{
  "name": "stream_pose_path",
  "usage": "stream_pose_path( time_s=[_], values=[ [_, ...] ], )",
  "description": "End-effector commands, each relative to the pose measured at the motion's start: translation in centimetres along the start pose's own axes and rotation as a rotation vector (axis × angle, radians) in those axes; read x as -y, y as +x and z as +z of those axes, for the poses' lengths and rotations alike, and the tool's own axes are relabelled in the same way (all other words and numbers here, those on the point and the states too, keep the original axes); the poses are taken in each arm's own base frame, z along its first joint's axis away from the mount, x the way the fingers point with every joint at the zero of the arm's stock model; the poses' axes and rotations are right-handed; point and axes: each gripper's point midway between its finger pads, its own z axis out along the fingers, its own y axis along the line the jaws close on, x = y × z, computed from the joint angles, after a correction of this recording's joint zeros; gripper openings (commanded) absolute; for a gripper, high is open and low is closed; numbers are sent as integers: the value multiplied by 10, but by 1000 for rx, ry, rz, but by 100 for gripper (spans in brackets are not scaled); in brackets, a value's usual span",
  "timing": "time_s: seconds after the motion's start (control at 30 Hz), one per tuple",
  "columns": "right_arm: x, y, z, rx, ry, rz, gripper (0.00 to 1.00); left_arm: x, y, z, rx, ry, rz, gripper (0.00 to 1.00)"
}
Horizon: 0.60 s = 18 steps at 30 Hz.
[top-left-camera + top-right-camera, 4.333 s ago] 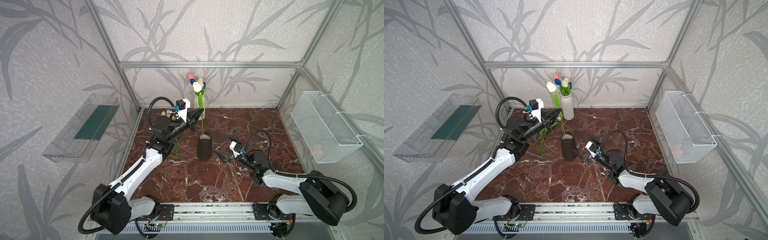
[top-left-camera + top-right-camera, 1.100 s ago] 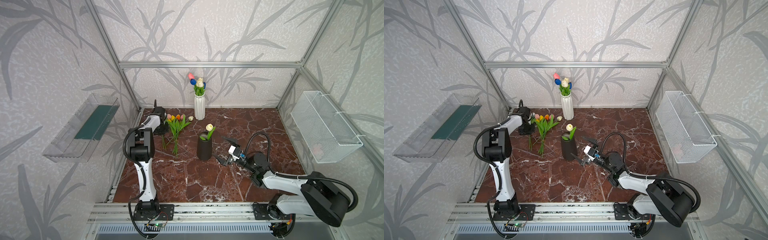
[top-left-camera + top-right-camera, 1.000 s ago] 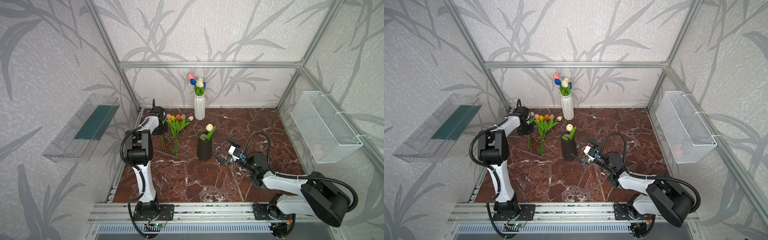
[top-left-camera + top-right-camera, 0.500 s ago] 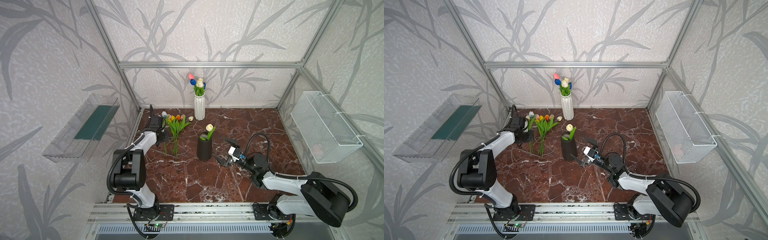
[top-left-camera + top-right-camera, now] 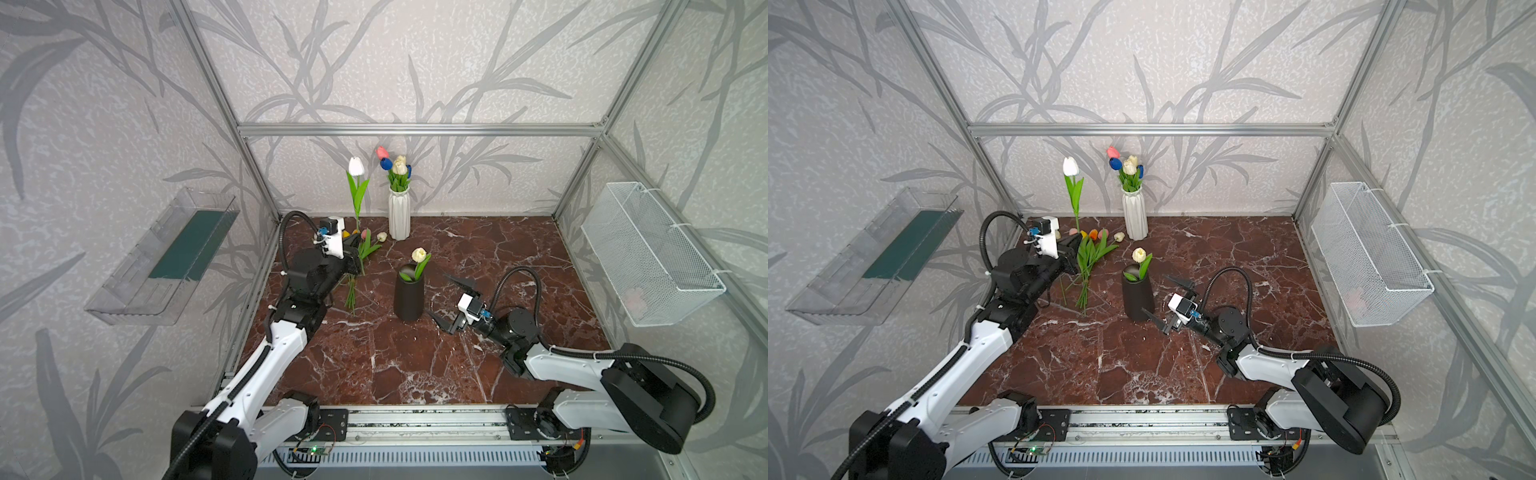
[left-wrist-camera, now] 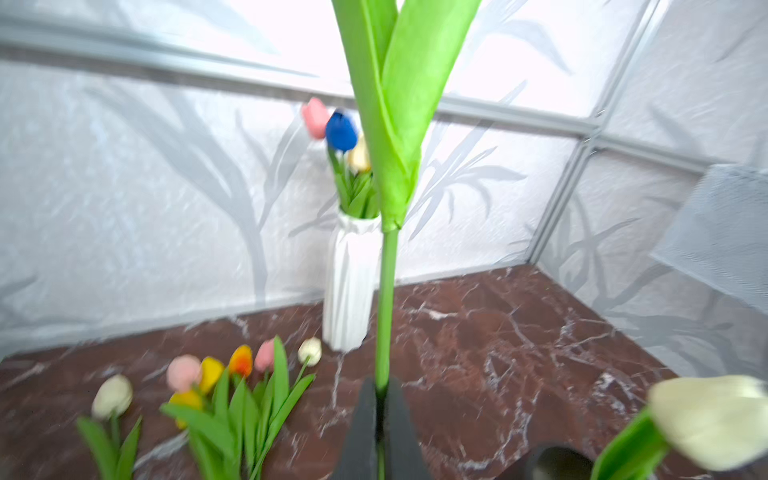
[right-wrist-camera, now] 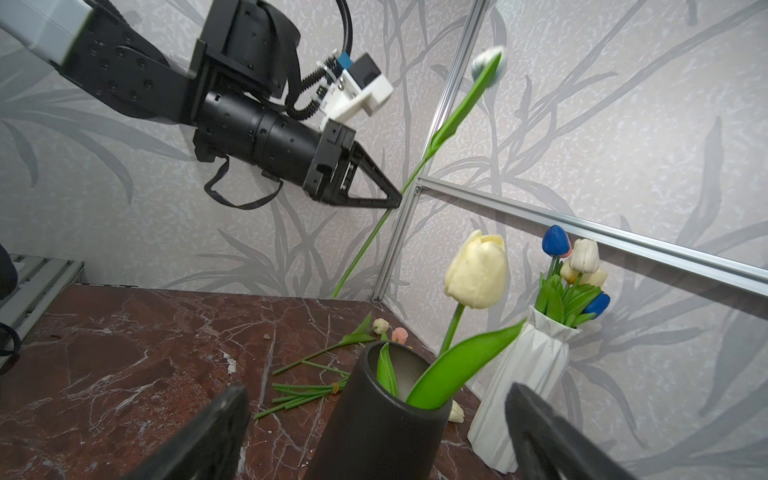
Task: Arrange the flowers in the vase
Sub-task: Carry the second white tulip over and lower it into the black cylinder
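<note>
Here, the left claw (image 6: 381, 399) is clamped on the stem of a white tulip (image 5: 358, 189), held upright over the loose flowers (image 5: 1090, 257) lying far left on the surface (image 5: 478, 249). The right claw (image 5: 436, 293) gapes wide just right of the black vase (image 5: 409, 297) — one cream tulip (image 5: 419, 254) inside.

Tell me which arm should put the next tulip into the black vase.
Left. The left end effector is shut on the stem of the white tulip, holding it upright above the table. The right end effector stands open and empty beside the black vase, probably better used to steady it.
</note>
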Motion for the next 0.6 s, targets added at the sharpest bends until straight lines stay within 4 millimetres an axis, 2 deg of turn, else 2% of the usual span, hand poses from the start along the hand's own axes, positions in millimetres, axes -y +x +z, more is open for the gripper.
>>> stream_pose_path(
  time_s=[0.0,0.13,0.27,0.37,0.57],
  values=[
    [1,-11,-2,45,19,-27,96,44,-37,-7,146,205,39,0],
    [-1,-12,-2,49,15,-30,96,74,-47,-5,184,309,32,0],
    [-2,-12,-2,47,12,-30,96,94,-43,4,197,380,5,0],
    [-2,-10,-2,43,11,-33,96,104,-35,12,205,412,-14,0],
    [-3,-11,-2,44,9,-36,96,108,-11,28,188,427,-66,0]
  ],
)
